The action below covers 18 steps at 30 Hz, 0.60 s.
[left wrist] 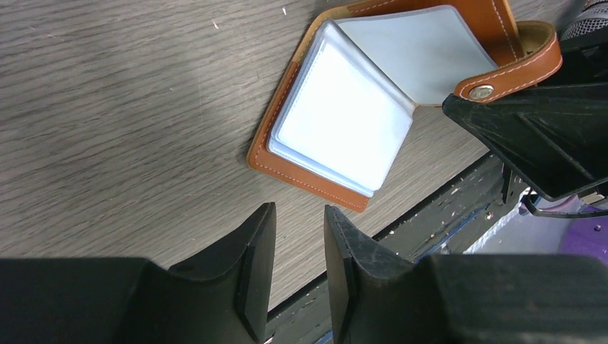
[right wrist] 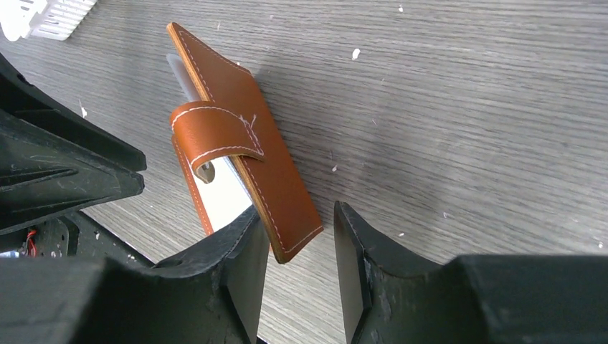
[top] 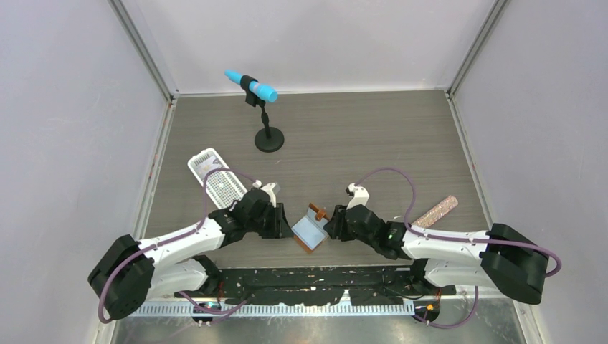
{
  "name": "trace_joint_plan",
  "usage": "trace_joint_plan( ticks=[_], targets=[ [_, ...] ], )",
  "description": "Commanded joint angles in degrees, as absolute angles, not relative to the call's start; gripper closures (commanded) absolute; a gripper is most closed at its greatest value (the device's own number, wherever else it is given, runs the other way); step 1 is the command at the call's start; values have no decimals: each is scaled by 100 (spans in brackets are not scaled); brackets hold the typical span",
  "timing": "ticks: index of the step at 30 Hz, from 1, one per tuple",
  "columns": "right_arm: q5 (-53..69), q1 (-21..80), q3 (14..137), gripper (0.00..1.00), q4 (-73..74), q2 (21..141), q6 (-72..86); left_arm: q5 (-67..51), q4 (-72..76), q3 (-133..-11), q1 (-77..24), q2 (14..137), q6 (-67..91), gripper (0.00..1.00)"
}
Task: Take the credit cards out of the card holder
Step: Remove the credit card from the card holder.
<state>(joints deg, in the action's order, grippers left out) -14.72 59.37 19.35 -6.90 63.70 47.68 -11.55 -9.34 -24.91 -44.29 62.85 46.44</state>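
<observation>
- The tan-brown leather folding card holder (right wrist: 269, 172) lies open near the grey wood-grain table's (left wrist: 107, 107) front edge, one cover raised.
- Pale whitish-blue credit cards (left wrist: 337, 125) sit in its sleeves. They are likely light, stiff and slick, so pinch an exposed edge.
- Left gripper (left wrist: 300, 211): jaws parted, empty, just beside it.
- Right gripper (right wrist: 297, 215): jaws parted around the raised cover's corner, unclamped.

Grey wood-grain table (top: 358, 136) — card holder (top: 310, 231) open, white tray (top: 204, 163), mic stand (top: 269, 141), glittery stick (top: 437, 212)
</observation>
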Motion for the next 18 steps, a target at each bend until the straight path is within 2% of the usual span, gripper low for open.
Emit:
trace_joint_plan(
  ticks=[1,4,7,11,15,17,18],
  targets=[
    [-1181,5829,1969,55,-1218,6446,4524,-954,-662,-2470,-4456,6221,4641,67],
    [-1058,5734,2054,52,-1242,6442,4297,-923,-685,-2459,-4456,6198,4633,67],
    [-937,5656,2254,43,-1005,6461,3878,-923,-702,-2468,-4456,6221,4624,67],
    [-811,5519,2531,41,-705,6572,3461,-914,-720,-2487,-4456,6184,4607,67],
    [-618,5368,2684,51,-658,6699,3277,-905,-733,-2483,-4456,6155,4597,67],
    [-550,5296,2702,62,-694,6734,3308,-932,-783,-2491,-4456,6150,4609,67],
    [-521,5267,2657,72,-734,6742,3424,-970,-843,-2518,-4456,6141,4614,67]
  ],
)
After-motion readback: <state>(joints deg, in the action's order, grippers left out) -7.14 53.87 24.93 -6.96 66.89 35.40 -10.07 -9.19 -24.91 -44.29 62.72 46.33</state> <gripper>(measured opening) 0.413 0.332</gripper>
